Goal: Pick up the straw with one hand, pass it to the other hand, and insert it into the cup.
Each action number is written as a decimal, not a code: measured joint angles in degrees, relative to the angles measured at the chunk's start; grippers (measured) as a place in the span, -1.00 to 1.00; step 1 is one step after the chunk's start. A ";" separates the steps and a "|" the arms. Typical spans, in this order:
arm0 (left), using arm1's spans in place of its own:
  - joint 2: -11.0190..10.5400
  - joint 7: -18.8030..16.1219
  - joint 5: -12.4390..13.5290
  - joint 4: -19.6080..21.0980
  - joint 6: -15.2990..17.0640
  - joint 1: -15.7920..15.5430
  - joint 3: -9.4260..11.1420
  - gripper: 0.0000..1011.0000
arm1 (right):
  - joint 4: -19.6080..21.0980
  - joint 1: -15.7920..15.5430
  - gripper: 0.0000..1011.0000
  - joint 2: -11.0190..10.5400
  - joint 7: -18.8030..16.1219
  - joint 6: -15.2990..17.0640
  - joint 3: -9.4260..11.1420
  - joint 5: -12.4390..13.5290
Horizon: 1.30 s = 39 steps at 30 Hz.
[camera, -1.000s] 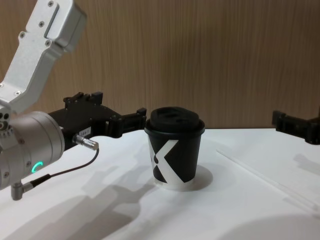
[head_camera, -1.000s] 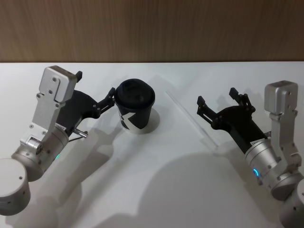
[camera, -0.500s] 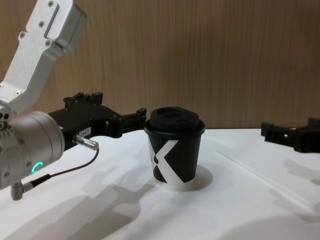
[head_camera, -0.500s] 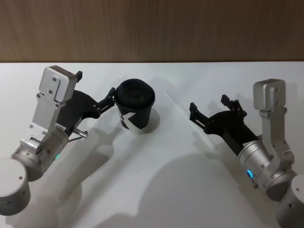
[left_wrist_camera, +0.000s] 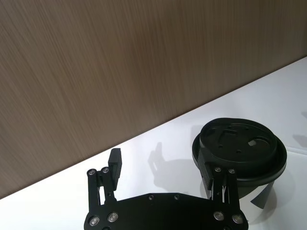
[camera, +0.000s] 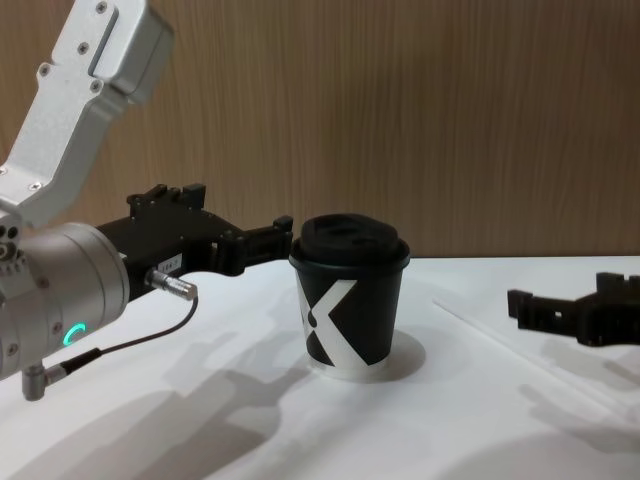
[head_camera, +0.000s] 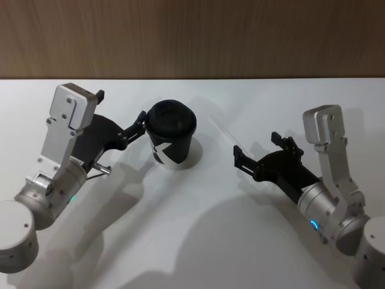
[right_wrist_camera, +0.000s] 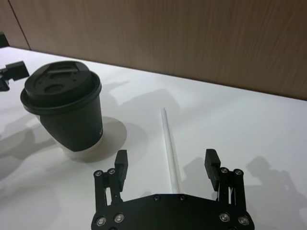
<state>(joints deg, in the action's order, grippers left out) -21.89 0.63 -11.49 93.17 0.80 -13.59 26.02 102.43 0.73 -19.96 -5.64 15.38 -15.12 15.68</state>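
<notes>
Straw (right_wrist_camera: 169, 148) position: flat on the white table (head_camera: 192, 241), at 3 o'clock of the cup (head_camera: 171, 135) and apart from it, its length running from 5 o'clock to 11 o'clock. Its near end lies between the spread fingers of the right gripper (head_camera: 255, 146), which hangs low over the table with jaws wide open and nothing held.

Hazards at the grasp, judged from this pose:
- The tube is thin, round and light. If the fingers close off-centre or touch one side first, it likely rolls or skids out.
- A grasp at the extreme near end leaves a long free length. The far tip may swing and make the hand-over harder.
- Fingertips set too low may scrape the table. Set too high, they close above the tube.

At 9 o'clock of the cup, the left gripper (head_camera: 120, 108) is open and empty, with one finger just beside the lid rim; contact cannot be confirmed. Any sideways motion there may push or tip the cup, which looks light. A thin black cable (camera: 130, 340) loops below the left wrist, away from the work.

Between straw and cup nothing lies in the way. At 12 o'clock, a wood-panelled wall (head_camera: 192, 36) closes off the table.
</notes>
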 joint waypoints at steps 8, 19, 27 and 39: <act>0.00 0.00 0.01 0.00 0.00 0.00 0.00 0.98 | -1.14 0.63 0.98 -1.89 -2.85 1.53 -0.10 -0.25; 0.00 0.00 0.00 0.00 0.00 0.00 0.00 0.98 | -2.76 1.17 0.98 -3.18 -5.50 2.05 0.63 -0.12; 0.00 0.00 0.00 0.00 0.00 0.00 0.00 0.98 | -3.61 1.24 0.98 -3.22 -6.37 2.28 1.28 0.15; 0.00 0.00 0.00 0.00 0.00 0.00 0.00 0.98 | -5.11 1.55 0.98 -2.90 -7.64 2.47 1.83 0.54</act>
<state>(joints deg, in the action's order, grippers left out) -21.90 0.63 -11.48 93.18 0.80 -13.59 26.03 97.32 2.29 -22.86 -13.27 17.85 -13.28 16.22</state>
